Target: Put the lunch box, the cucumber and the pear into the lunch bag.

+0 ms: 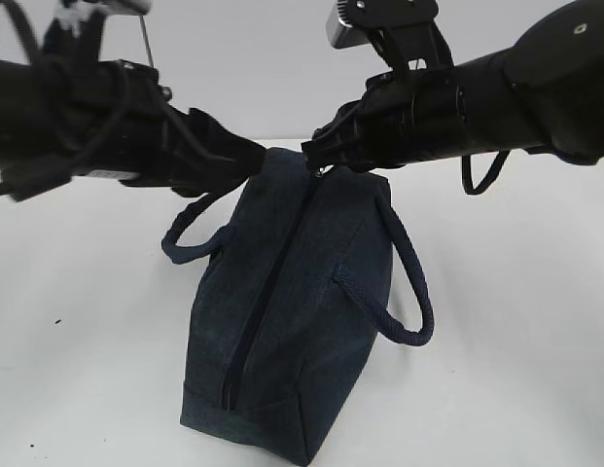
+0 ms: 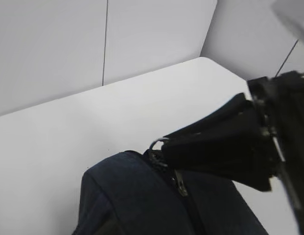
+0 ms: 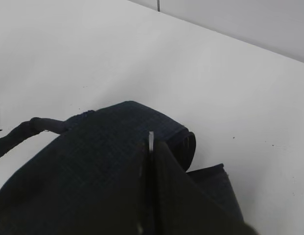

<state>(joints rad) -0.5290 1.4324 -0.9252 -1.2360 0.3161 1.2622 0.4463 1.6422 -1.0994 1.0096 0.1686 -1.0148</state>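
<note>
The dark navy lunch bag (image 1: 292, 321) stands on the white table with its top zipper (image 1: 267, 292) closed along its length. My right gripper (image 1: 316, 156) is at the bag's far end, shut on the metal ring pull (image 3: 151, 139), which shows edge-on between the fingers. The left wrist view shows the ring (image 2: 158, 143) in that gripper's tips. My left gripper (image 1: 255, 161) is still closing on the fabric at the bag's far top corner. The lunch box, the cucumber and the pear are out of view.
Two rope-like handles hang off the bag, one on the right (image 1: 399, 292) and one on the left (image 1: 190, 238). Both black arms reach in above the bag's far end. A white wall rises behind the table (image 2: 68, 137).
</note>
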